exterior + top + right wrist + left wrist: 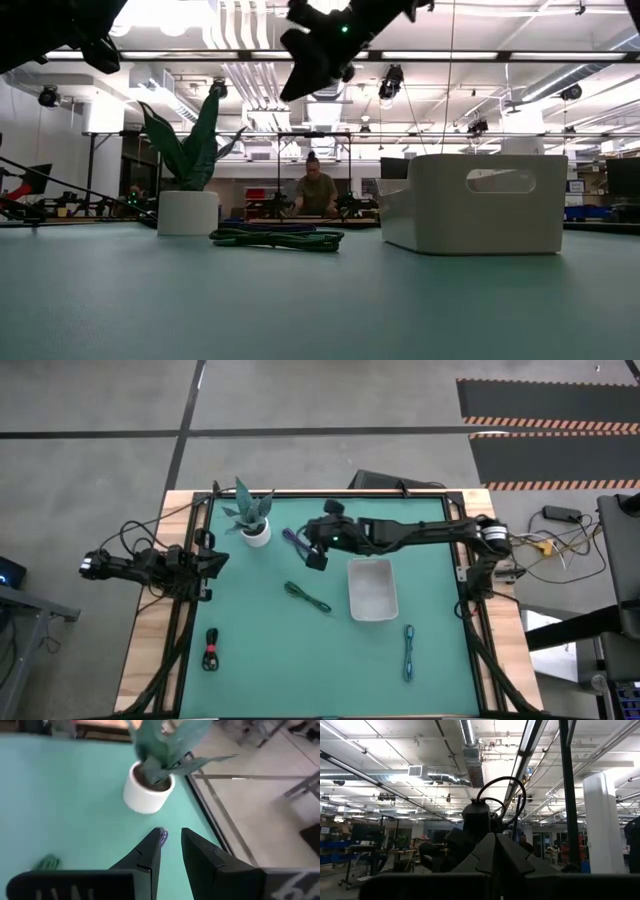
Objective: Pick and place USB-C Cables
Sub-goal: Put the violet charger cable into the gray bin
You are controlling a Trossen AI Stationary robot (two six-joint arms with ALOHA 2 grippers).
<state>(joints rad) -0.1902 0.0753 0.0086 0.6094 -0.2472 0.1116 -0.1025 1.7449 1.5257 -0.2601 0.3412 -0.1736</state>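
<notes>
navy cable (294, 540): on the mat just beside the right gripper (316, 557), plant side, a bit of it peeking between the fingers in the wrist view (163, 836)
green cable (307, 597): a little below the gripper, next to the white tray (371, 589)
black/red cable (211, 650): way off toward the left arm's corner
teal cable (409, 652): past the tray, well apart
right gripper: hovering above the mat, fingers a narrow gap apart, holding nothing
left gripper (212, 561): parked at the table's edge, fingers look pressed together
potted plant (255, 520): just beyond the navy cable
</notes>
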